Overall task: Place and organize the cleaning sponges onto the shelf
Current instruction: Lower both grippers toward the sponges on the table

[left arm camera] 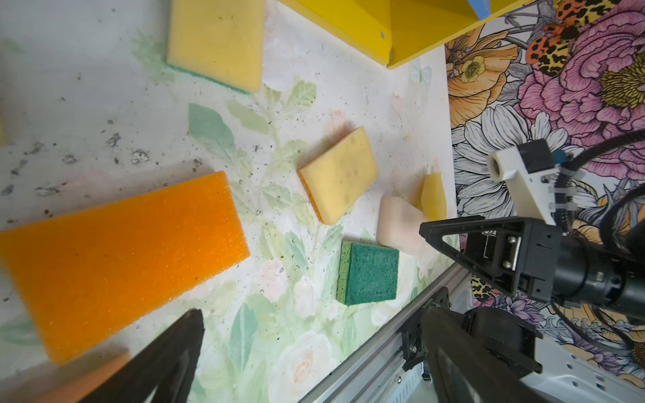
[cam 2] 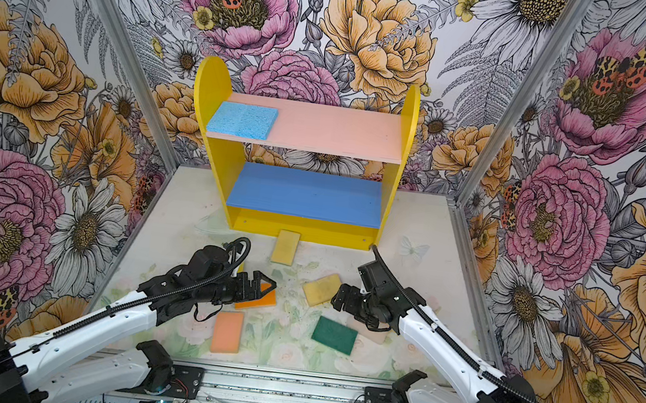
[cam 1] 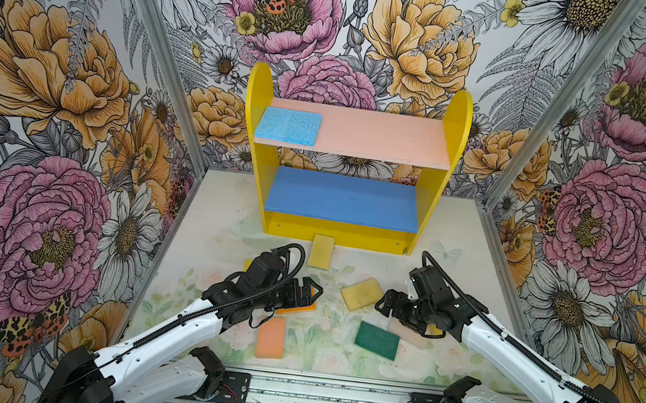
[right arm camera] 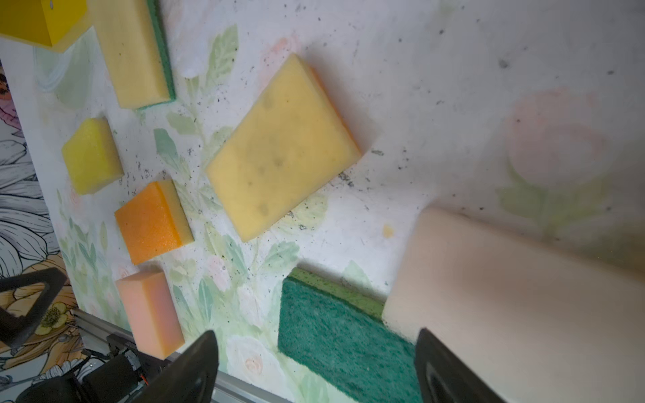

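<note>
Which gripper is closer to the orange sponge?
Left. The left gripper is right over the orange sponge; the right gripper sits farther right, past a yellow sponge.

Likely lab: floral-walled cell [cam 1: 53, 94], aluminium rail [cam 1: 331, 396].

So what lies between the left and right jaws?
One yellow sponge, lying flat on the table; both top views show it.

Shelf [cam 1: 254, 127] far centre, two light blue sponges [cam 1: 288, 126] flat on its pink upper board, left end, yellow sponge [cam 1: 321, 251] at its foot, second yellow sponge [cam 1: 362, 294], orange sponge [left arm camera: 118, 258], peach sponge [cam 1: 271, 337], dark green sponge [cam 1: 376, 340], cream sponge [right arm camera: 506, 296] flat nearer.
</note>
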### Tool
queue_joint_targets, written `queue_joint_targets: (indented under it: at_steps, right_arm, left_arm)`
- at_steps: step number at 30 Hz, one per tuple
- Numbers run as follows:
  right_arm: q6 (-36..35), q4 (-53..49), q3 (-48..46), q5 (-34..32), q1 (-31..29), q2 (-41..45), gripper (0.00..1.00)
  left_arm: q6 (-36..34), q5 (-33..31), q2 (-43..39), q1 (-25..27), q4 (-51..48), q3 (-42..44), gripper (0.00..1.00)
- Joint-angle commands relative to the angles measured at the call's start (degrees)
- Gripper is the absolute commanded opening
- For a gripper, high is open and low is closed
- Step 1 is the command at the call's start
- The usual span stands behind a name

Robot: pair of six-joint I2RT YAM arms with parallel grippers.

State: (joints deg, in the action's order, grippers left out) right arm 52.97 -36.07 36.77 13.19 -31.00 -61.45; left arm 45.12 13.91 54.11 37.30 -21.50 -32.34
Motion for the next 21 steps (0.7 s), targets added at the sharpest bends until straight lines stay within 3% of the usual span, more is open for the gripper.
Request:
queue_joint_targets:
  at_steps: [1,6,16,21]
  right_arm:
    - [15.1,14.5,-3.3,-6.1,-1.9,3.0,0.87]
    - [17.3,15.9,-3.2,-10.6,-2.5,0.6,0.83]
    - [20.9,24.5,-2.8,-9.3,-3.6,-10.0,0.69]
    - [22.6,29.2,-3.1,-8.2,-4.2,-15.7,0.66]
  left_arm:
    - [3.8,-1.5,-2.3,-0.6,7.2,2.5,0.98]
    - [4.0,-0.9,-4.2,-1.7,6.7,3.4,0.98]
    - [2.8,0.5,-4.5,-4.0,5.6,3.7,0.98]
    - [2.7,1.9,-4.7,-5.6,5.8,4.2,0.97]
